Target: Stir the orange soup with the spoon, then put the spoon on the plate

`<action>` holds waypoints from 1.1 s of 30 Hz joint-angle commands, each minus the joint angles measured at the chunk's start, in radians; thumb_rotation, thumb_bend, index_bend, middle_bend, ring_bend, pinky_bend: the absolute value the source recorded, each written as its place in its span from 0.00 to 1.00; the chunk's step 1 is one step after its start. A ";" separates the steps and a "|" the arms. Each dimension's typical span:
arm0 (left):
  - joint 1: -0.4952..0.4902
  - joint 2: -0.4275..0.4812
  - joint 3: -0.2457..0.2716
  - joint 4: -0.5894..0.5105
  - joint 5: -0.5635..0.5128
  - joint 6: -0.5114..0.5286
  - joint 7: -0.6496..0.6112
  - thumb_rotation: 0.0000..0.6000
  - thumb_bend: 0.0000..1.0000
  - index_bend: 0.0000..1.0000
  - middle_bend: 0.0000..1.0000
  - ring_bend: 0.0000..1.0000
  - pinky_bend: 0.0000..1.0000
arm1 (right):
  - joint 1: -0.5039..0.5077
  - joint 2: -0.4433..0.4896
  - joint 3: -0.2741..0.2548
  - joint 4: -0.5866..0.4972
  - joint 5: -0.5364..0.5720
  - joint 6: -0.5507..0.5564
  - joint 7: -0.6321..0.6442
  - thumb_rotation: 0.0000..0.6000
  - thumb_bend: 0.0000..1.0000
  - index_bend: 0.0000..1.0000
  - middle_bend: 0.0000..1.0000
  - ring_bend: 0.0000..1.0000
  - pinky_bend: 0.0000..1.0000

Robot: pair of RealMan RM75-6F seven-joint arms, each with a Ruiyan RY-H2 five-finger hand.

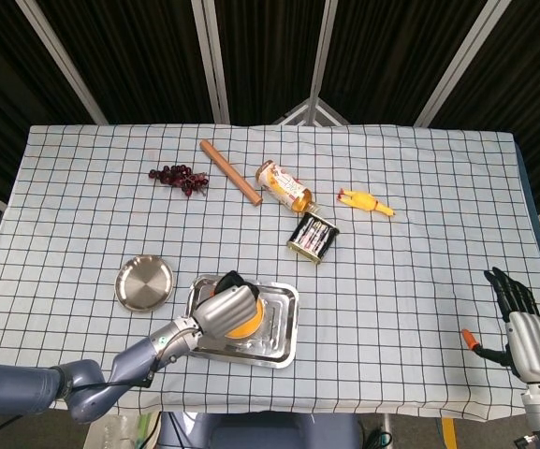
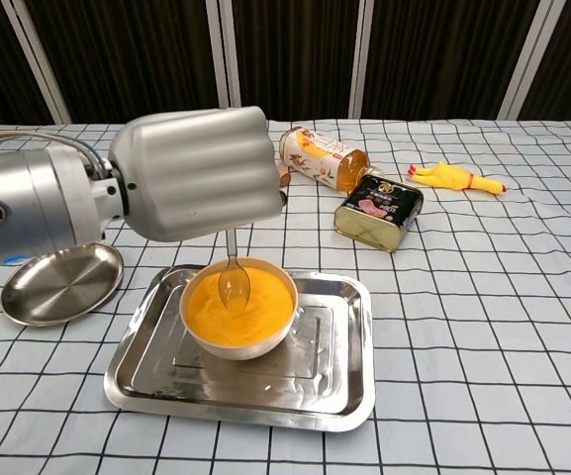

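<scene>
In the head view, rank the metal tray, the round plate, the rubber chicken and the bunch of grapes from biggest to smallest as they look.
1. Metal tray, clearly largest.
2. Round plate.
3 and 4. Rubber chicken and bunch of grapes look about alike, so I won't rank them; both lie farther from the camera, which shrinks them.
</scene>
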 commanded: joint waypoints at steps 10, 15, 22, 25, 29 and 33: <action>0.009 0.020 0.002 0.003 -0.012 -0.014 0.020 1.00 0.57 0.81 1.00 1.00 1.00 | 0.001 -0.001 -0.001 -0.001 -0.001 -0.001 -0.003 1.00 0.34 0.00 0.00 0.00 0.00; 0.001 0.012 -0.013 0.004 -0.001 -0.013 0.018 1.00 0.57 0.81 1.00 1.00 1.00 | 0.001 0.000 0.000 0.000 0.000 -0.002 -0.001 1.00 0.34 0.00 0.00 0.00 0.00; -0.034 0.047 0.018 0.008 0.023 -0.088 0.109 1.00 0.57 0.81 1.00 1.00 1.00 | 0.001 -0.001 0.000 0.001 -0.002 -0.001 0.000 1.00 0.34 0.00 0.00 0.00 0.00; -0.044 0.054 0.019 0.001 0.031 -0.103 0.137 1.00 0.57 0.81 1.00 1.00 1.00 | 0.001 0.000 -0.001 0.000 -0.002 -0.002 0.000 1.00 0.34 0.00 0.00 0.00 0.00; -0.055 0.059 0.006 -0.017 0.035 -0.109 0.147 1.00 0.58 0.81 1.00 1.00 1.00 | 0.002 -0.001 -0.001 0.000 0.000 -0.004 -0.002 1.00 0.34 0.00 0.00 0.00 0.00; -0.062 0.058 0.003 -0.011 0.044 -0.113 0.191 1.00 0.57 0.81 1.00 1.00 1.00 | 0.002 -0.001 -0.001 0.000 -0.001 -0.004 -0.003 1.00 0.34 0.00 0.00 0.00 0.00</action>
